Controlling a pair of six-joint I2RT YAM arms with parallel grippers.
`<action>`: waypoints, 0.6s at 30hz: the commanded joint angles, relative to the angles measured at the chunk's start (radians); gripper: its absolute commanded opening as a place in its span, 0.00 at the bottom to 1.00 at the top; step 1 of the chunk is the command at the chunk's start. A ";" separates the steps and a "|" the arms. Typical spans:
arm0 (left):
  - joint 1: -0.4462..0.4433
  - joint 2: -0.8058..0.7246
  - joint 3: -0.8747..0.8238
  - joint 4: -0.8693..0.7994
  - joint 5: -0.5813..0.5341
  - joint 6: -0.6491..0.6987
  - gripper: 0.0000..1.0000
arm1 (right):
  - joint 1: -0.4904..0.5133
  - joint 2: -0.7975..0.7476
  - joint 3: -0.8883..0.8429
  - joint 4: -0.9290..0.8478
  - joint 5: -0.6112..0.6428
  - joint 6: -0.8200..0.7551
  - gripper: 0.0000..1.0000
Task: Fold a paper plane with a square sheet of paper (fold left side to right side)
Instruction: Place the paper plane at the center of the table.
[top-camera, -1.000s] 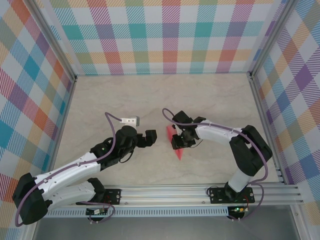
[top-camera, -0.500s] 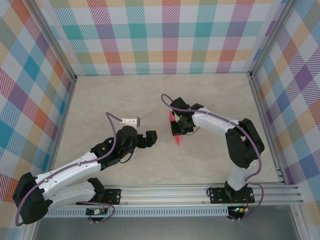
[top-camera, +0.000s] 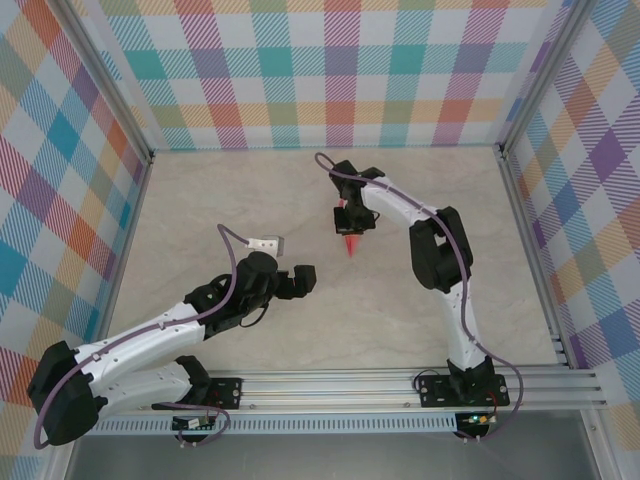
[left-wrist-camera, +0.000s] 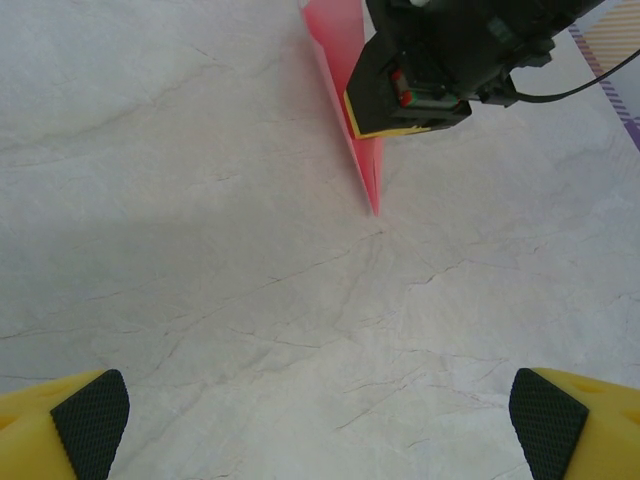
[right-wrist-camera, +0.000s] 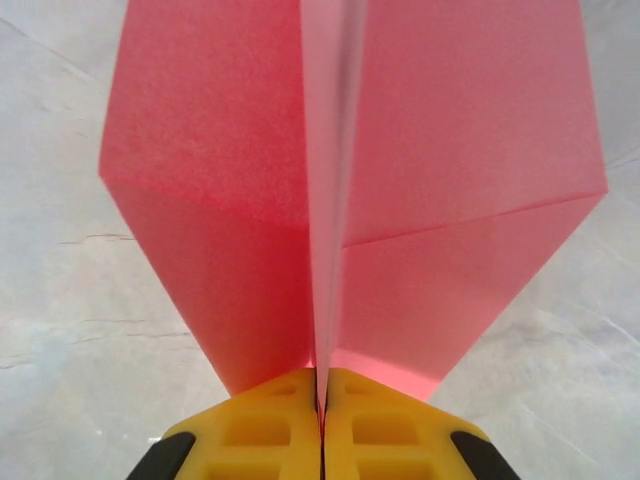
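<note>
The square sheet of paper stands folded into the salmon-pink paper plane (top-camera: 350, 244), a narrow dart with its point toward the near edge. My right gripper (top-camera: 348, 224) is shut on the plane's centre keel, stretched out over the far middle of the table. In the right wrist view the yellow fingers (right-wrist-camera: 260, 430) pinch the keel, and the wings of the plane (right-wrist-camera: 210, 170) spread to both sides of the right gripper (right-wrist-camera: 322, 405). My left gripper (top-camera: 304, 279) is open and holds nothing, nearer and to the left. In the left wrist view, the plane (left-wrist-camera: 340, 50) and right gripper (left-wrist-camera: 385, 125) lie ahead of the left gripper (left-wrist-camera: 320, 420).
A pale marble-patterned tabletop (top-camera: 250, 190) lies inside checked walls (top-camera: 330, 70). An aluminium rail (top-camera: 400, 385) runs along the near edge. A small grey camera (top-camera: 263, 243) on the left arm's cable is fixed to the left gripper.
My right arm has stretched away toward the back wall, carrying the paper plane off its earlier spot; its jaws closed on the keel. The left arm has hardly moved.
</note>
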 joint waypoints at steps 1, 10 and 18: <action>-0.006 0.003 0.026 -0.024 -0.006 -0.007 1.00 | -0.002 0.020 0.045 -0.098 0.011 -0.010 0.06; -0.005 0.013 0.027 -0.030 -0.006 -0.005 1.00 | -0.002 0.044 0.045 -0.105 0.006 -0.018 0.14; -0.005 0.045 0.073 -0.109 -0.057 0.003 1.00 | -0.002 -0.038 0.042 -0.128 -0.008 -0.025 0.25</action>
